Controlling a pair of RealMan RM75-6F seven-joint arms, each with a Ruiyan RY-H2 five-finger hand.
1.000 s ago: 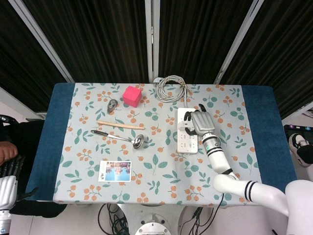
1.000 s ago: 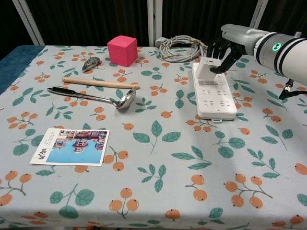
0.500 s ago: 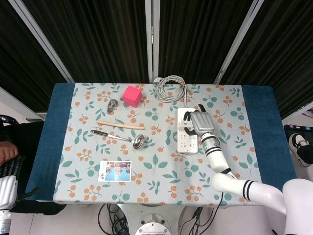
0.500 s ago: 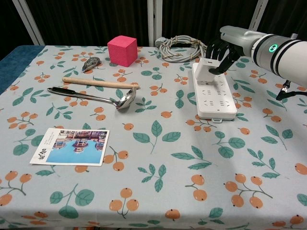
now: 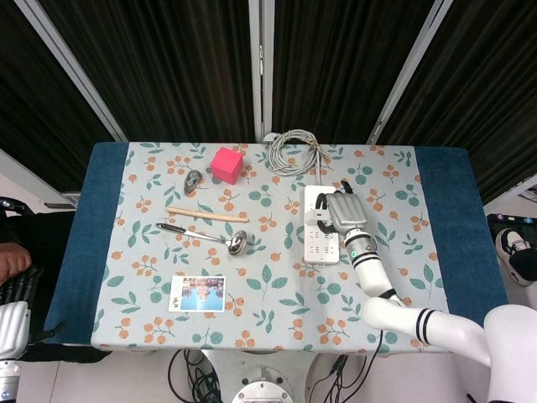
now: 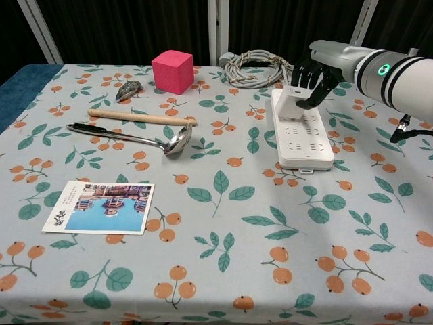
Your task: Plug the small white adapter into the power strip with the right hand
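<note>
Fingers (image 6: 306,73) of the right hand (image 6: 318,68) curl around the small white adapter (image 6: 291,103), gripping it where it sits on the far end of the white power strip (image 6: 302,139), toward 1 o'clock on the counter (image 6: 223,223). Left hand (image 5: 13,323) shows only in part at the 8 o'clock edge of the head view, so whether it holds anything cannot be told. No brand or writing is readable on strip or adapter; a coiled grey cable (image 6: 254,66) lies just beyond at 12 o'clock, a pink cube (image 6: 172,70) at 11, and a photo card (image 6: 99,206) at 8.
</note>
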